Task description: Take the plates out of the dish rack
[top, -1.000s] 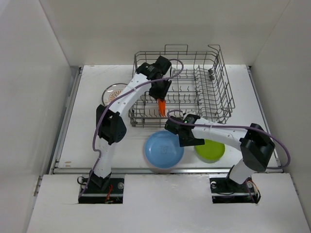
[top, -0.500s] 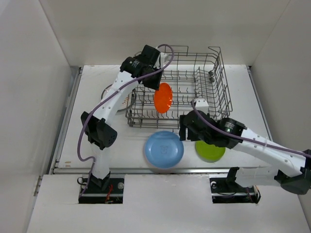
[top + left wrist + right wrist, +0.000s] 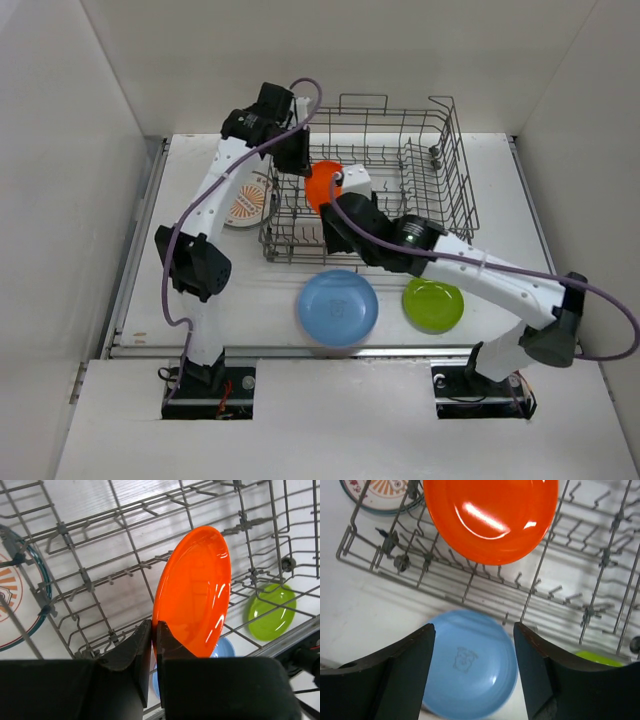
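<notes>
The small orange plate [image 3: 195, 590] stands on edge above the dish rack [image 3: 90, 580], and my left gripper [image 3: 154, 630] is shut on its upper rim. From above, this plate [image 3: 320, 185] hangs over the rack's [image 3: 420, 170] left half. My right gripper [image 3: 472, 626] is open and empty over the rack's front edge [image 3: 600, 560], with the orange plate [image 3: 490, 515] ahead of it and the blue plate [image 3: 470, 670] below. On the table lie the blue plate [image 3: 338, 307], the lime green plate [image 3: 433, 305] and the sunburst plate [image 3: 245, 200].
The right arm's forearm [image 3: 480, 275] stretches across the table above the green plate. White walls close in the table on the left, right and back. The sunburst plate lies just left of the rack's left wall.
The left gripper has pinched tighter and lifted the orange plate up out of the tines, back and to the left. The right arm has swung from beside the green plate to the rack's front edge.
</notes>
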Controlling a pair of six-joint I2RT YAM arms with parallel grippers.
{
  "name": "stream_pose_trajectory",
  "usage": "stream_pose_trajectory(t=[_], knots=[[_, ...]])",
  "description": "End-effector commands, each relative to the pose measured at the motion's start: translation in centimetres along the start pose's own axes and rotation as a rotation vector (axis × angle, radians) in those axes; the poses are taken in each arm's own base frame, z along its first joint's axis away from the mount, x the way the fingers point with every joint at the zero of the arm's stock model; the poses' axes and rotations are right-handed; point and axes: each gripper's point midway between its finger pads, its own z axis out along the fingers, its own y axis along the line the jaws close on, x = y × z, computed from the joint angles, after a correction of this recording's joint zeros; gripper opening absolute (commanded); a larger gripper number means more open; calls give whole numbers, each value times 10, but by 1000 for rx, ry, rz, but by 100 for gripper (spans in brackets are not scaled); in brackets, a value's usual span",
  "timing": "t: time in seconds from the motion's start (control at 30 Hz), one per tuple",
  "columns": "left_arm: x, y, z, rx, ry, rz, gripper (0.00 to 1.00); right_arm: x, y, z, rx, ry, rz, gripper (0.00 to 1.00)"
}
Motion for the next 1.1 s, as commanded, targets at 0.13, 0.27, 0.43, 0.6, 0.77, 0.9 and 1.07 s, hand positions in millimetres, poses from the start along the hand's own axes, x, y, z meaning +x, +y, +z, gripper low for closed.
stream_pose_trajectory(t=[0.13, 0.27, 0.43, 0.6, 0.77, 0.9, 1.07], knots=[[-5, 23, -5, 132, 5, -207, 0, -57, 6, 50, 248, -191, -150, 64], [2, 19, 1, 193, 44, -244, 0, -55, 18, 72, 307, -159, -303, 63], [5, 19, 9, 229, 75, -271, 0, -53, 35, 88, 254, -158, -373, 63], [8, 20, 10, 244, 93, -287, 0, -57, 29, 103, 371, -159, -449, 63], [11, 27, 9, 273, 113, -333, 0, -33, 19, 131, 433, -77, -530, 40], [7, 26, -1, 283, 92, -330, 0, -33, 10, 132, 471, -76, -533, 11], [13, 25, -1, 303, 107, -291, 32, -58, -13, 105, 628, -133, -519, 0]])
